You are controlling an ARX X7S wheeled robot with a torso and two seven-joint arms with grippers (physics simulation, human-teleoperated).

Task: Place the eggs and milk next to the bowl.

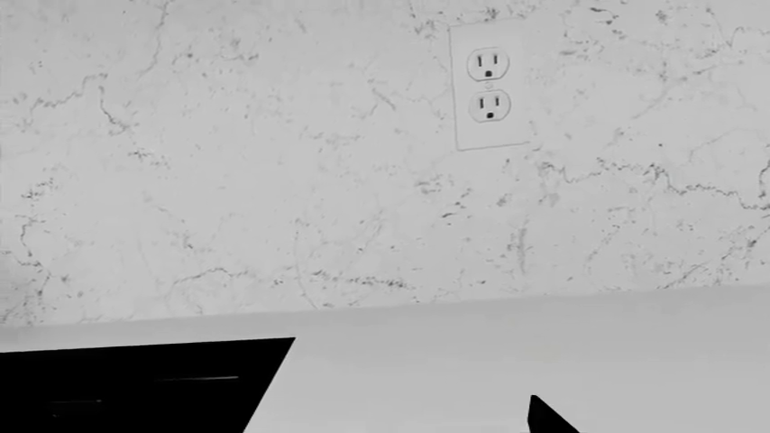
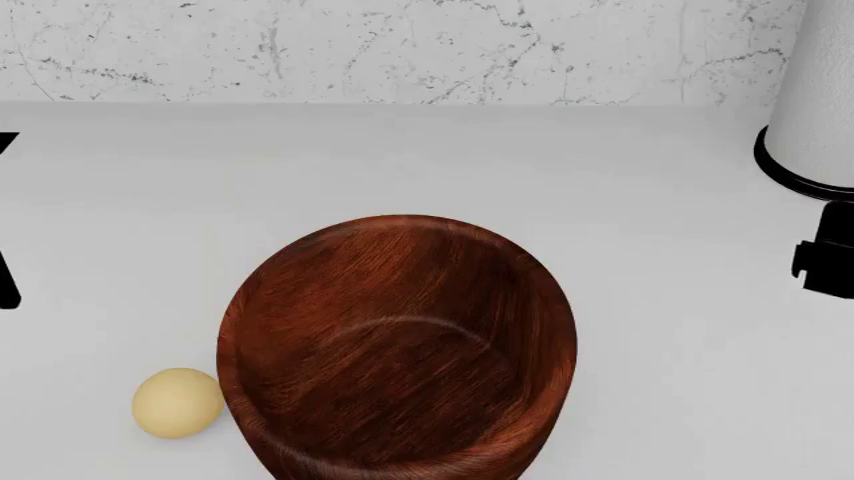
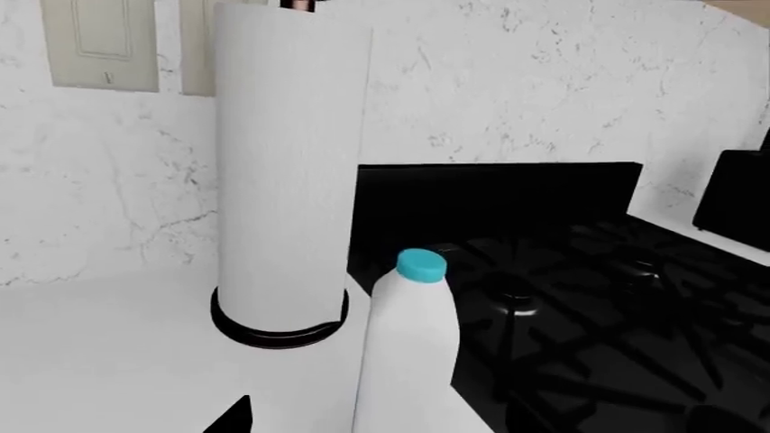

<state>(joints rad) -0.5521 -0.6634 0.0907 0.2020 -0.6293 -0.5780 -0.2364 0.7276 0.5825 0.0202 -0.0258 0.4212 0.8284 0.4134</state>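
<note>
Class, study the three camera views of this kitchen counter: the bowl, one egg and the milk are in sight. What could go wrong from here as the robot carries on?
1. The milk stands close to the tall white cylinder and the black stove; a careless reach might knock the roll or tip the jug.
2. The pale yellow egg lies right beside the bowl; nudging the bowl could set it rolling.
3. No white egg shows in any view.

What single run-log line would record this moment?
yellow egg: beside bowl | white egg: unseen | milk: upright near paper-towel roll, ungrasped | fingers: state unclear
</note>
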